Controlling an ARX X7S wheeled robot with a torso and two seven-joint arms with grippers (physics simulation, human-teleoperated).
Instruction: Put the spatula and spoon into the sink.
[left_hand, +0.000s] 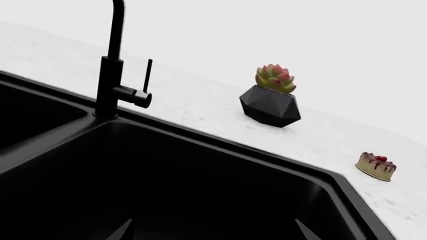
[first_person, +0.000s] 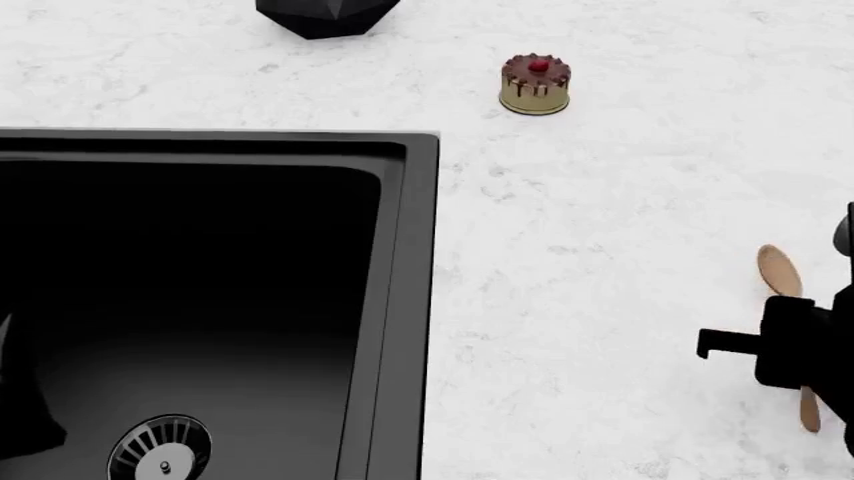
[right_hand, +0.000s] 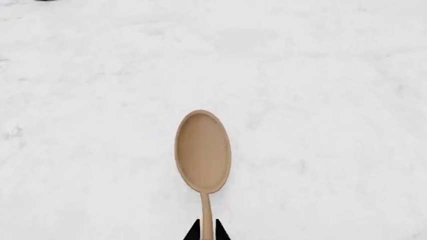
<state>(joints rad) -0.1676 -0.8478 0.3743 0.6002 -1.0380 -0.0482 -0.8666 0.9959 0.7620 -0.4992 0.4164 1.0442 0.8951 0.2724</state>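
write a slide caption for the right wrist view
Right gripper fingertips flank the handle of the wooden spoon, which lies bowl-up on the white marble counter.

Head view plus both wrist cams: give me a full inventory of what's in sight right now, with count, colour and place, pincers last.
sink: one, matte black, set in the counter at the head view's left; two basins show in the left wrist view
drain strainer: one, round, slotted, on the basin floor
faucet: one, tall, black, behind the basins
spoon: one, light tan wood, flat on the counter right of the sink
spatula: none in view
cake: one, small, tan with dark drips and red top, on the counter behind the sink's right corner
potted succulent: one, green-red in a black faceted pot, by the back wall
counter: white marble
right pincer: black tips either side of the spoon handle
left pincer: not clearly visible
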